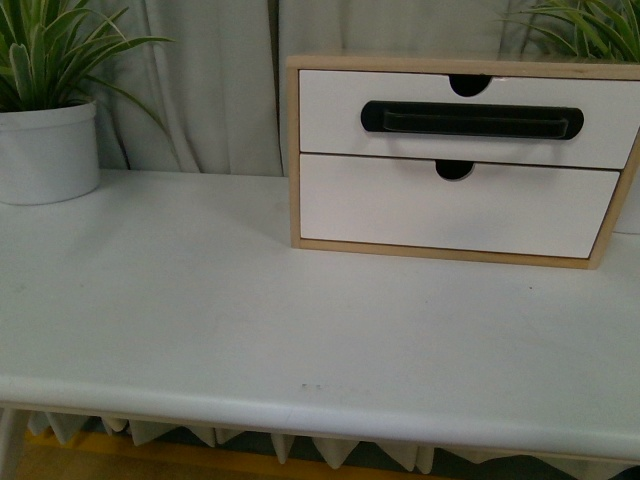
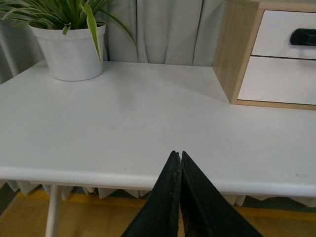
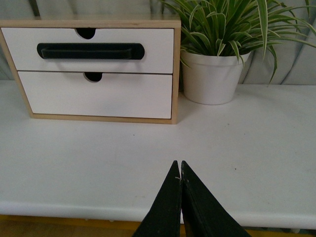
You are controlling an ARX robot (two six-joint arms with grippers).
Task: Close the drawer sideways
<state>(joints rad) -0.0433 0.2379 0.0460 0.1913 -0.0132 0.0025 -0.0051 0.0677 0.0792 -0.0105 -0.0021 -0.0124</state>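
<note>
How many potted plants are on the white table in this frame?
2. One green-leaved plant in a white round pot stands left of the light-wood two-drawer cabinet; the other white-potted plant stands beside the cabinet's right side. None seems hidden.

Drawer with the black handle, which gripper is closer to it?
Right, probably. The right gripper faces the drawer across the table; the left gripper sits farther aside, seeing it obliquely.
</note>
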